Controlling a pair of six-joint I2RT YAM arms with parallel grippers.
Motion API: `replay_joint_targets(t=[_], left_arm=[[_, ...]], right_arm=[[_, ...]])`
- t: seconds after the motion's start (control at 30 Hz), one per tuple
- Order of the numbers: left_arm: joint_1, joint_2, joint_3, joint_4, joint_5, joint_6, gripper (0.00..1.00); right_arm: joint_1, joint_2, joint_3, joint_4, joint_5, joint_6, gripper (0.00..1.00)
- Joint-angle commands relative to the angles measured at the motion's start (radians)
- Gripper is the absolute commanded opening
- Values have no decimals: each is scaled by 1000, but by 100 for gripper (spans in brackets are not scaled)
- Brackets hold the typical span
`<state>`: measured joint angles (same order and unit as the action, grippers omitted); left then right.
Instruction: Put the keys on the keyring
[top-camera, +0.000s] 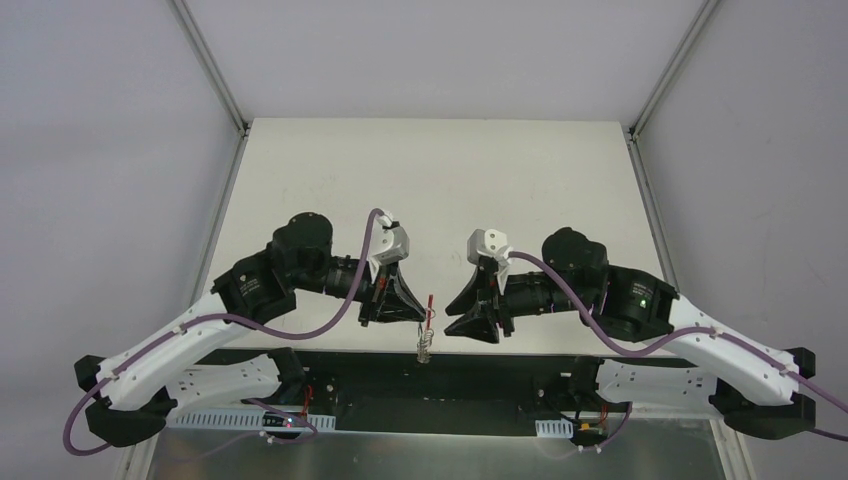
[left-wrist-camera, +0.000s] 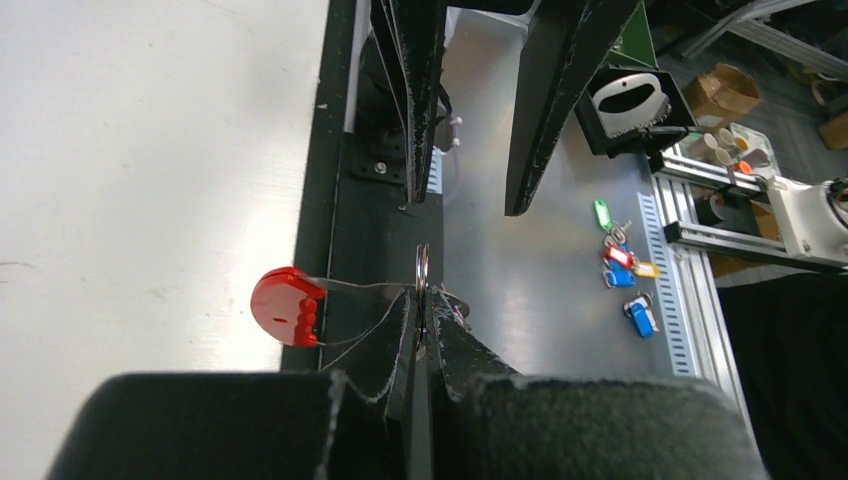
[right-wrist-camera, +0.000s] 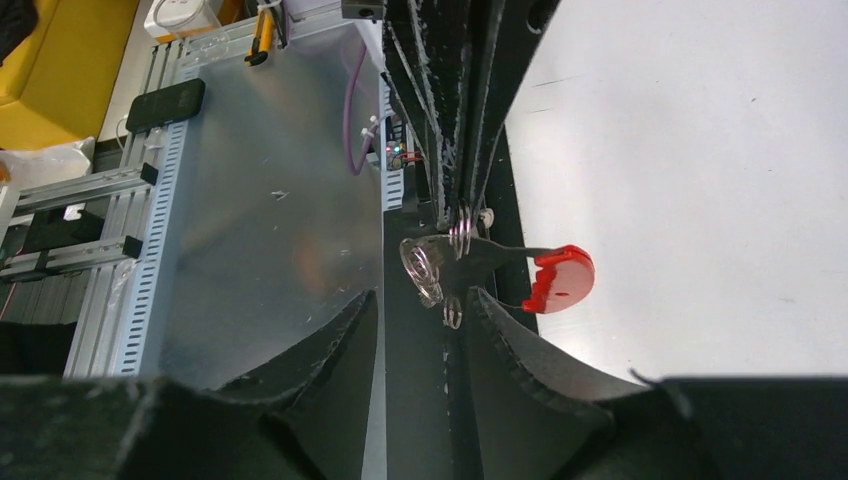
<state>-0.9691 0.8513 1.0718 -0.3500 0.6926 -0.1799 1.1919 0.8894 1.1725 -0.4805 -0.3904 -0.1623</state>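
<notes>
The keyring (left-wrist-camera: 421, 272) is a bunch of thin silver loops with a red crescent tag (left-wrist-camera: 283, 305) on a curved strap. It hangs in the air over the table's near edge, and my left gripper (left-wrist-camera: 422, 300) is shut on one of its loops. From the top view the keyring (top-camera: 426, 345) dangles below the left gripper (top-camera: 424, 316). My right gripper (right-wrist-camera: 428, 298) faces it from the right with its jaws open, and the lowest small loop (right-wrist-camera: 452, 312) sits just beside one fingertip. The red tag (right-wrist-camera: 560, 278) sticks out toward the table. The keys are on the metal shelf below the near edge.
The white table (top-camera: 440, 180) lies beyond both arms. Below the near edge run a black rail (left-wrist-camera: 365, 220) and a metal shelf (left-wrist-camera: 540, 300) with several coloured key tags (left-wrist-camera: 625, 270) lying on it. The right gripper's fingers (left-wrist-camera: 545, 100) are close beside the keyring.
</notes>
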Motion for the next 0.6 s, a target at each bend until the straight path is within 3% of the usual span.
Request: replay_joint_targets(t=[0.0, 0.57], left_arm=[[-6, 17, 54, -11, 107, -13, 0], [-5, 90, 90, -74, 153, -3, 0]], right_arm=[[3, 15, 17, -6, -51, 2, 40], [2, 64, 29, 87, -63, 27, 35]])
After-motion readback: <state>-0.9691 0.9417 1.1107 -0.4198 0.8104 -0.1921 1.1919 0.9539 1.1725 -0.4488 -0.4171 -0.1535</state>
